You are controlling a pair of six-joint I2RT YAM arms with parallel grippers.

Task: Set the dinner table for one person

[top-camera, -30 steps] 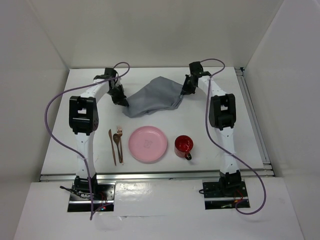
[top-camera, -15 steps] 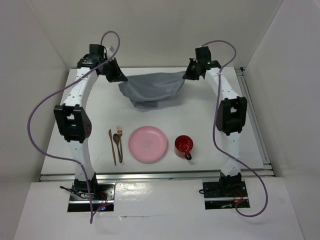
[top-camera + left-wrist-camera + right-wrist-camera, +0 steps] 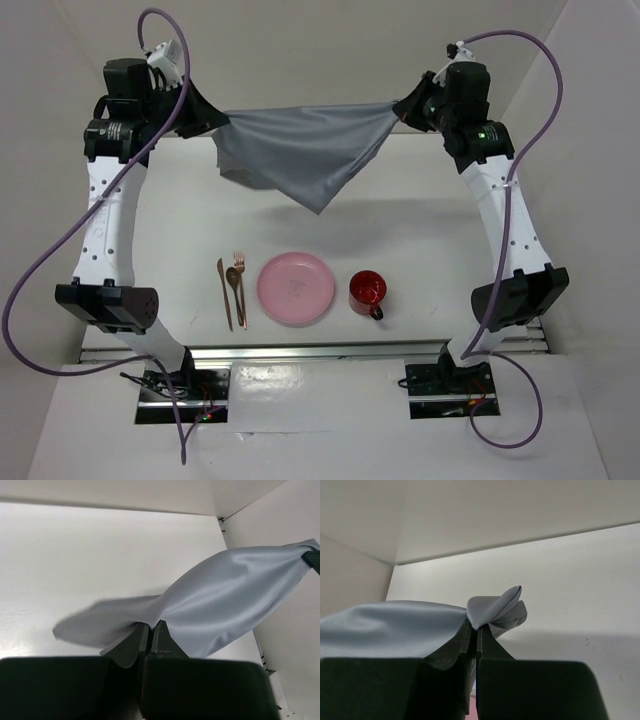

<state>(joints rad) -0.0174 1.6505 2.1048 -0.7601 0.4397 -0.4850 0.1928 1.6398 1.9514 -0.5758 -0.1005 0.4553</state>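
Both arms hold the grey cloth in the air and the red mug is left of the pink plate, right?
No. The top external view shows the red mug right of the pink plate. The left tool and right tool do hold the grey cloth up.

Both arms extended high, elbows low at the frame's sides. Left gripper [image 3: 213,124] at upper left, right gripper [image 3: 402,108] at upper right. Jaws of each pressed together, pinching the cloth [image 3: 300,155].
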